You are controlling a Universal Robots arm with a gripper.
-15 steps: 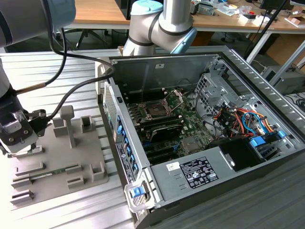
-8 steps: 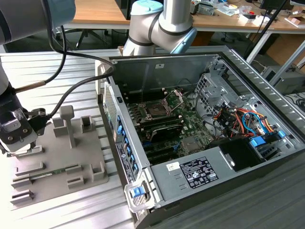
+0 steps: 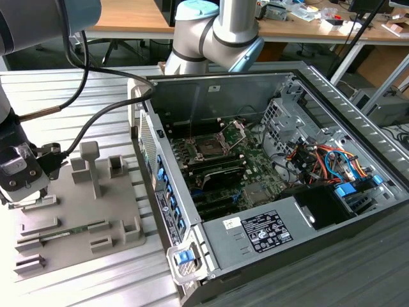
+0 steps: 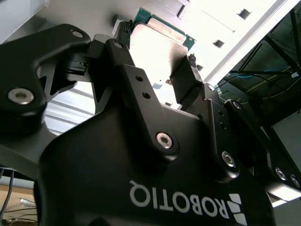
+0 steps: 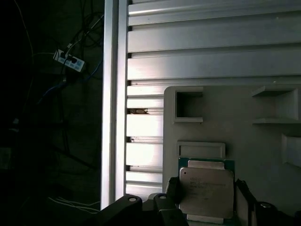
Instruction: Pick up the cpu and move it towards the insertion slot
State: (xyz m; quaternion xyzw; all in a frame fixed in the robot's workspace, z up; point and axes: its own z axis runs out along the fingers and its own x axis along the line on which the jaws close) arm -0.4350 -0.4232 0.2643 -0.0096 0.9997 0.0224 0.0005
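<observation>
Claw (image 4: 157, 44) grips the cpu (image 5: 206, 190) by opposite edges, flat, lid up, at the grey fixture (image 5: 244, 141).

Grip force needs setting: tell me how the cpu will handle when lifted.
The cpu looks flat with a solid metal top, so probably stiff and light. That smooth, shiny top could be slippery. Its thin green rim seems the fragile part.

Grey fixture plate (image 3: 77, 204) beside the open computer case (image 3: 192, 96), possibly bearing a memory stick (image 3: 61, 234)
</observation>
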